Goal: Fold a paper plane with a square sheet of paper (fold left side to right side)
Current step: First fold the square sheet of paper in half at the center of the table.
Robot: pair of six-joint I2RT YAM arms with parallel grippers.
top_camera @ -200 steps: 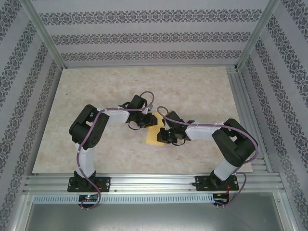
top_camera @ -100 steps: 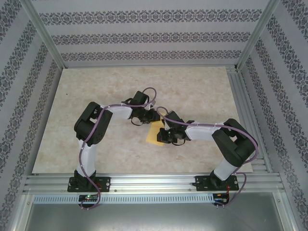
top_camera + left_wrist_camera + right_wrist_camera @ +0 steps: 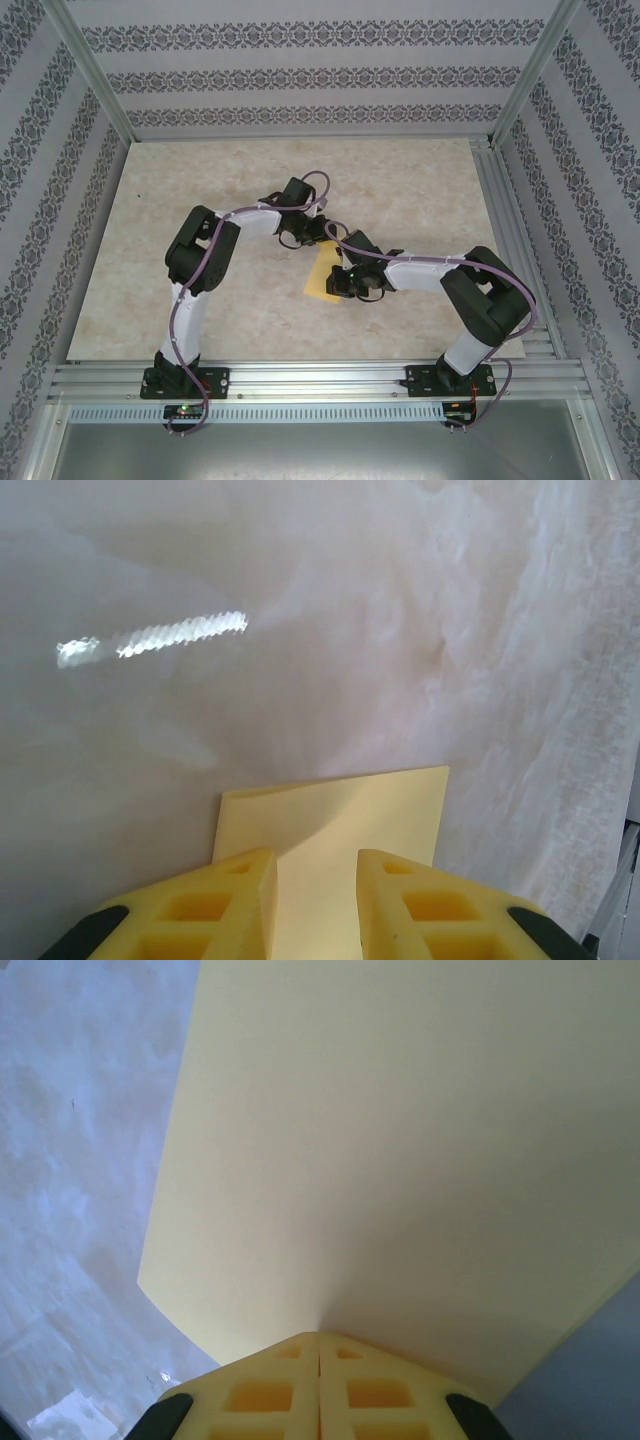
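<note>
Low in the middle of the top view, the right gripper (image 3: 345, 284) has its fingers pressed together on the right edge of the yellow sheet of paper (image 3: 318, 280). Just beyond, the left gripper (image 3: 320, 238) stands part open over the sheet's far edge, gripping nothing. Bare table (image 3: 420, 180) surrounds them.

no readable text, labels, numbers or signs; square sheet of paper (image 3: 400, 1160) unmarked.
</note>
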